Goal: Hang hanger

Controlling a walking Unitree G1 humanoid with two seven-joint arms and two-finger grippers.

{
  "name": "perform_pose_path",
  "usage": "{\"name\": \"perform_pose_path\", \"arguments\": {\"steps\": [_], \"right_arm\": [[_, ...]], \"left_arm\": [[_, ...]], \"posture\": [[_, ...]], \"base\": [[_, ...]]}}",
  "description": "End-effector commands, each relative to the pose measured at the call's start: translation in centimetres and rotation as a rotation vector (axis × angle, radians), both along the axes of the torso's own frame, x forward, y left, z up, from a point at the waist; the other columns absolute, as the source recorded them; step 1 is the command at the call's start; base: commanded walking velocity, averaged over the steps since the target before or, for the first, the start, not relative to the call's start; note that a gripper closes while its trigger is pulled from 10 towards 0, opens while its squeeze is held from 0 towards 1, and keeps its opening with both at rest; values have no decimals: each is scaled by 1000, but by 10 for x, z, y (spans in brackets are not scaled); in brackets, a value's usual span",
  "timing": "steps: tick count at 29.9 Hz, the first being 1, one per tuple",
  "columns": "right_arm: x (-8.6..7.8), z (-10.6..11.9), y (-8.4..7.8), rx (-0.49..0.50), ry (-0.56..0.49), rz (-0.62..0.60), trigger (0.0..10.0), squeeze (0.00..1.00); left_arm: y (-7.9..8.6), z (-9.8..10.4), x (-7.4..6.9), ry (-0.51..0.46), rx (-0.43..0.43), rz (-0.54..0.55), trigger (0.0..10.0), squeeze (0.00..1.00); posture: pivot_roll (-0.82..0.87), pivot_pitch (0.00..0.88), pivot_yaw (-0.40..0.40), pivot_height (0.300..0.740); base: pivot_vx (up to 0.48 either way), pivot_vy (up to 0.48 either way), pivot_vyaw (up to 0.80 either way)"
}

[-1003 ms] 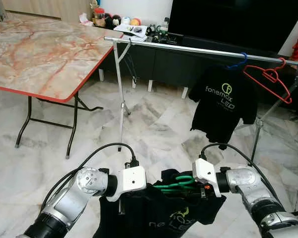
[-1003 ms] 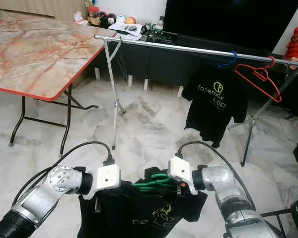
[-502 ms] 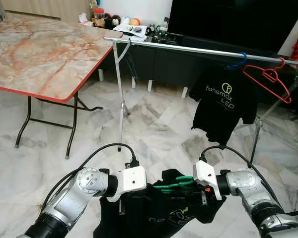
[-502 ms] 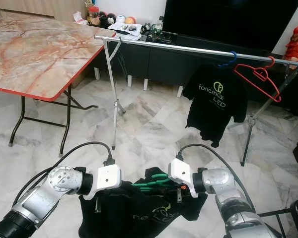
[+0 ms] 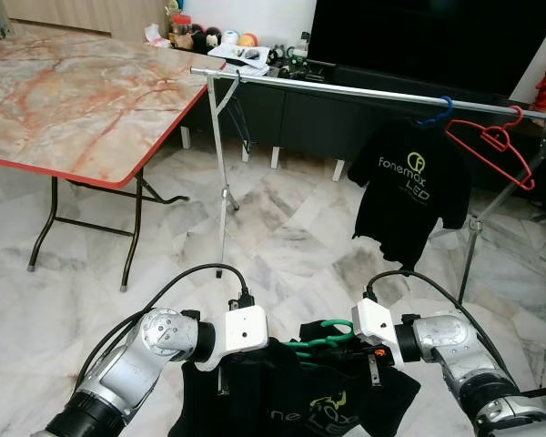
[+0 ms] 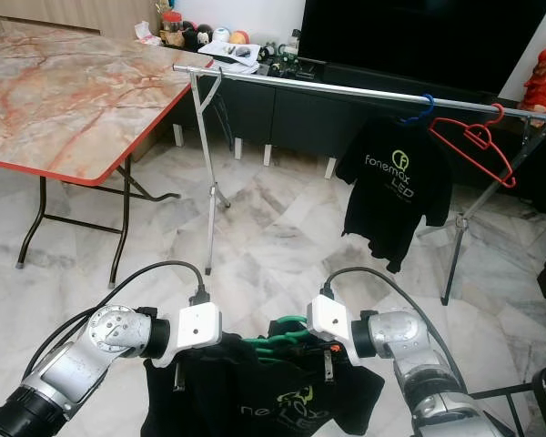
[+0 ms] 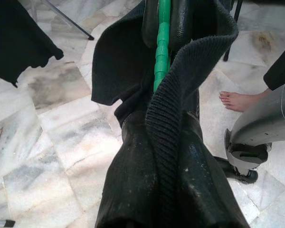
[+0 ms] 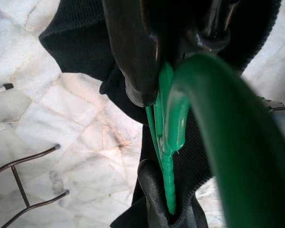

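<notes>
- Two arms of brushed silver metal, built from rounded, barrel-like joint housings with black rings between the segments.
- A white, boxy wrist block with rounded corners and a small dark dot on its face caps the left arm (image 5: 244, 330); a matching one caps the right arm (image 5: 373, 322).
- A thick black cable loops up from each forearm and plugs into the top of its wrist block.
- Long glossy black fingers (image 7: 133, 180), slightly scuffed.

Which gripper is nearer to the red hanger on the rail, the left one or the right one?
The right. The right gripper is low, in front of and below the red hanger, holding the green hanger. The left gripper holds its other end, farther to the left.
</notes>
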State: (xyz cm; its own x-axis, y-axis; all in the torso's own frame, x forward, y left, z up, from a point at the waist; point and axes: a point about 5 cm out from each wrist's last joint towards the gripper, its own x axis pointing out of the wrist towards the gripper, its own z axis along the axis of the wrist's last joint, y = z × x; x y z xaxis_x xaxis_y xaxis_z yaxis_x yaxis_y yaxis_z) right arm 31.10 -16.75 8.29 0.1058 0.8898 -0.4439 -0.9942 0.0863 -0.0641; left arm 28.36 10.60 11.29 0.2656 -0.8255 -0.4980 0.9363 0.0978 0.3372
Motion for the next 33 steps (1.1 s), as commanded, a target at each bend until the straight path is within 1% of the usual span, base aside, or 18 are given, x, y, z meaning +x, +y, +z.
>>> {"name": "perform_pose_path", "arguments": {"steps": [1, 6, 7, 11, 16, 17, 18, 19, 20, 21, 22, 23, 24, 25, 33], "right_arm": [[-3, -3, -1, -6, 12, 5, 0, 0], [-5, -5, 0, -8, 16, 9, 0, 0], [-5, -6, 0, -8, 17, 10, 0, 0], [-6, -8, 0, -11, 20, 12, 0, 0], [-10, -14, -2, -42, 18, 12, 0, 0], [-11, -14, -2, -42, 19, 12, 0, 0], [-11, -15, -2, -43, 20, 12, 0, 0], [-11, -15, -2, -43, 20, 13, 0, 0], [-11, -15, -2, -42, 19, 11, 0, 0], [-11, -15, -2, -40, 18, 8, 0, 0], [-11, -14, -2, -39, 15, 3, 0, 0], [-10, -14, -2, -38, 13, 0, 0, 0], [-10, -13, -2, -38, 11, -2, 0, 0], [-8, -12, -3, -39, 6, -9, 0, 0], [-5, -8, -4, -31, -7, -39, 0, 0]], "left_arm": [[-6, 10, 2, -42, -28, -29, 10000, 0], [-3, 10, 0, 0, -18, -45, 10000, 0], [-3, 10, 0, 7, -22, -45, 10000, 1000], [-3, 12, 0, 10, -34, -47, 10000, 1000], [-3, 14, 2, -10, -43, -41, 10000, 1000], [-3, 14, 2, -11, -46, -38, 8627, 1000], [-3, 15, 2, -10, -50, -35, 4353, 1000], [-3, 15, 2, -9, -51, -34, 4353, 1000], [-3, 14, 2, -8, -51, -35, 824, 1000], [-3, 14, 2, -3, -50, -36, 0, 1000], [-3, 12, 1, 6, -48, -39, 0, 976], [-4, 12, 0, 8, -48, -39, 0, 518], [-4, 11, 0, 9, -48, -39, 0, 518], [-4, 11, 0, 12, -52, -37, 0, 0], [-1, 10, -1, 27, -54, -28, 0, 0]], "posture": [[139, 65, -122, 740], [138, 58, -117, 740], [138, 58, -117, 740], [139, 53, -115, 740], [138, 49, -113, 740], [139, 50, -112, 740], [138, 52, -112, 740], [138, 52, -112, 740], [137, 54, -112, 740], [137, 55, -112, 740], [136, 56, -112, 740], [135, 58, -113, 740], [135, 58, -113, 740], [135, 60, -114, 740], [137, 68, -118, 740]], "base": [[0, 0, 0], [0, 0, 0], [0, 0, 0], [0, 0, 0], [0, 0, 0], [0, 0, 0], [0, 0, 0], [0, 0, 0], [0, 0, 0], [0, 0, 0], [0, 0, 0], [0, 0, 0], [0, 0, 0], [0, 0, 0], [0, 0, 0]]}}
